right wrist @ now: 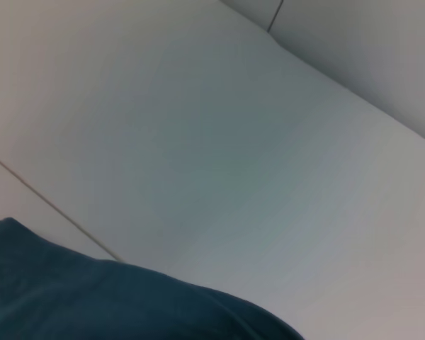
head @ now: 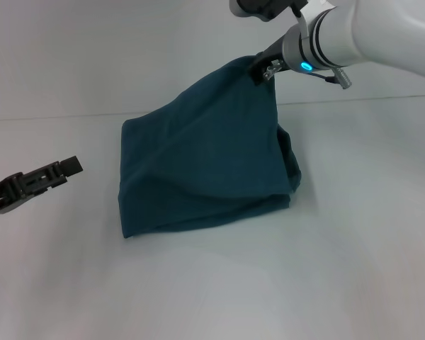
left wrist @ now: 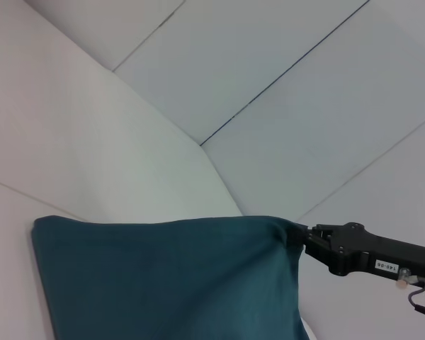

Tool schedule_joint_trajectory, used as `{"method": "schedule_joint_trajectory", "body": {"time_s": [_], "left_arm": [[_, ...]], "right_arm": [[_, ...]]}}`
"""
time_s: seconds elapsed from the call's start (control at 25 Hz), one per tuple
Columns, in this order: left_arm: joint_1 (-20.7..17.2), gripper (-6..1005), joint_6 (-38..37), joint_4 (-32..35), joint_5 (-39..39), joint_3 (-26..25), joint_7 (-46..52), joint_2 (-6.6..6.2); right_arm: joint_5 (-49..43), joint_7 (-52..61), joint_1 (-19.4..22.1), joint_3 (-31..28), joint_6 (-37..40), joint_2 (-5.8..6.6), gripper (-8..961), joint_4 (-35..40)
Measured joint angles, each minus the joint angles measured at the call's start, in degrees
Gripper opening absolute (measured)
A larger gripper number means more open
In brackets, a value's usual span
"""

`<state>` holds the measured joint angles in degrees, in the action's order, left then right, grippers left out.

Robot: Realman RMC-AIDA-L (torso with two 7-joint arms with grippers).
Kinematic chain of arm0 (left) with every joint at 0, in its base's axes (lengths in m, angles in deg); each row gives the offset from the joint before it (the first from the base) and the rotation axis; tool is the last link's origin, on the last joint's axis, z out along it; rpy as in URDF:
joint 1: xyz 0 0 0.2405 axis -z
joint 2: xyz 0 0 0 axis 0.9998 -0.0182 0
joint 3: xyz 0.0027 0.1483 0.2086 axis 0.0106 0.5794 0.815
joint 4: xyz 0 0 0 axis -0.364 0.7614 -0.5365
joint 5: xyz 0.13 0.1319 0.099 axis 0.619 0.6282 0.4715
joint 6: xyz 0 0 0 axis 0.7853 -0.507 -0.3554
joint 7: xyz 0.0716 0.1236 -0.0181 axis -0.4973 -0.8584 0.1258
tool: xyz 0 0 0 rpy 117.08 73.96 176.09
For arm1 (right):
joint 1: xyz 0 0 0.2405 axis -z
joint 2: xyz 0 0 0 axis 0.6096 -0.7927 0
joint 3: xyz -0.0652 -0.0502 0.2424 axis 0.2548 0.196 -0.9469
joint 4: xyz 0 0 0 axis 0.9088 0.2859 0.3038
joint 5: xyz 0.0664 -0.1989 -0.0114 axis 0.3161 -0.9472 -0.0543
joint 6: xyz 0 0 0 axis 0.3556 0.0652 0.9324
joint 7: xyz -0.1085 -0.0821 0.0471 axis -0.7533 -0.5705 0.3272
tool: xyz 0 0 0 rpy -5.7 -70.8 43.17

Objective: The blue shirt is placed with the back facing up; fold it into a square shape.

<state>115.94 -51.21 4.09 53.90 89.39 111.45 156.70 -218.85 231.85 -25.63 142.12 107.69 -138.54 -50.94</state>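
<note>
Nearest the robot, the white worktop [head: 212,297] lies bare in front of it. Low on the robot's left, the left tool [head: 69,167] hovers just above the worktop, well apart from the cloth and holding nothing; whether its fingers are parted cannot be told from these views. In the middle of the worktop sits the blue shirt [head: 205,170], a plain dark teal garment already doubled over itself, so that its near edge rests on the surface in a roughly straight folded line. From there the fabric rises like a tent toward the far right, where the right tool [head: 264,71] is clamped on an upper corner and holds it aloft, with cloth draping down to a bunched fold on the right side. The left wrist view shows the same pinch: the right tool's black fingers [left wrist: 319,241] closed on the corner of the taut top edge. The step in hand appears to be a fold in progress, with one edge being carried over the rest. The next move likely calls for opening the right tool and letting that corner drop from where it is, so the shirt settles.
</note>
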Motion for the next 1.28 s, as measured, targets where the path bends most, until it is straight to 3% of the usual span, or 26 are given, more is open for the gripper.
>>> {"method": "schedule_joint_trajectory", "body": {"time_s": [0.4,0.52,0.72,0.96,1.16,1.28], "left_arm": [[0.74,707,0.56,0.0,0.0,0.31,0.16,-0.12],[0.83,708,0.56,0.0,0.0,0.31,0.21,-0.12],[0.97,709,0.56,0.0,0.0,0.08,0.29,-0.19],[1.64,709,0.88,0.0,0.0,0.12,0.51,-0.32],[2.27,708,1.25,0.07,0.1,0.27,3.16,-1.07],[2.49,708,1.23,0.36,0.43,0.38,4.57,-1.46]], "right_arm": [[-0.37,0.34,0.01,-0.58,-3.65,0.47,102,-1.23],[-0.42,2.74,-1.0,-0.72,-5.23,1.97,118,-3.57],[-0.43,5.84,-1.09,-2.14,-3.55,4.34,335,-4.01],[0.29,5.18,-0.43,-8.88,4.63,5.3,583,-1.43],[7.49,0.33,2.52,-15.07,20.44,5.55,688,7.43],[14.7,-2.37,4.81,-18.55,30.89,6.59,683,11.69]]}}
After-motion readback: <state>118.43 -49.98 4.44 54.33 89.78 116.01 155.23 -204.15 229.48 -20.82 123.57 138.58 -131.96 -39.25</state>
